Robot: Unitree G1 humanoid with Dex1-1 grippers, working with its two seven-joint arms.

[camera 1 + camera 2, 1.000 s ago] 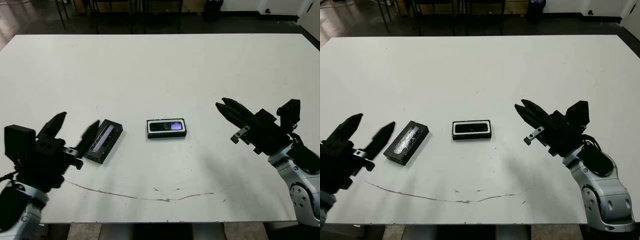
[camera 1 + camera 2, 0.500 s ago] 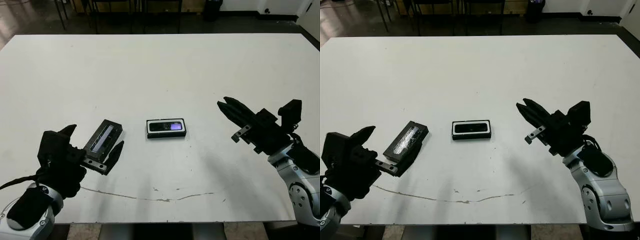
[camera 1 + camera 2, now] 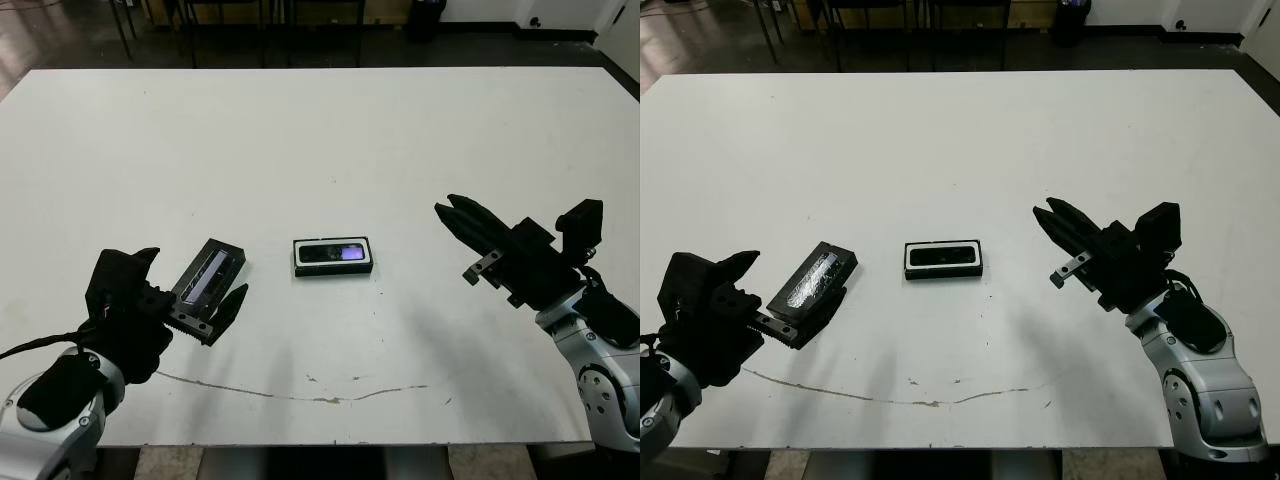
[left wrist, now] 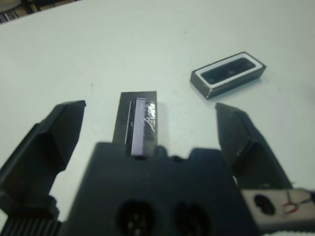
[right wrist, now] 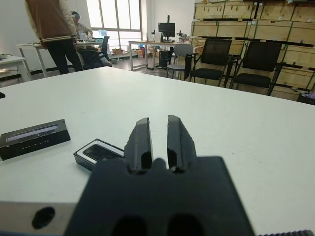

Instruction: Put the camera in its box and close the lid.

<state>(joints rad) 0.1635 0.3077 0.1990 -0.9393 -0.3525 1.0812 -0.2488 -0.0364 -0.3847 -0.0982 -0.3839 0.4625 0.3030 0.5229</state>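
**Operator:** Left wrist view gives me the best read. My left gripper [image 4: 147,142] has its fingers spread wide, one on each side of the lid [image 4: 138,123], which lies flat on the table [image 3: 320,140] with its glossy strip facing up. Nothing is gripped yet.

**Spotter:** And the rest of it?

**Operator:** The box [image 3: 333,256] sits near the middle of the table, well apart from the lid, on its right. The camera [image 3: 334,253] already lies inside, lens window glinting purple-blue. So I judge that only the lid is left to do.

**Spotter:** Your right side?

**Operator:** The right gripper [image 5: 158,140] hangs above the table, well clear of the box, its fingers nearly together with only a narrow slit between them, holding nothing.

**Spotter:** How do you expect the lid to behave?

**Operator:** Light and stiff, I'd guess, and thick. That strip looks slick, so I wouldn't press on its face. I'd pinch across the two long edges near the middle, so it doesn't swing. With sides this tall, the fingertips have plenty to catch, so it should lift instead of skidding away.
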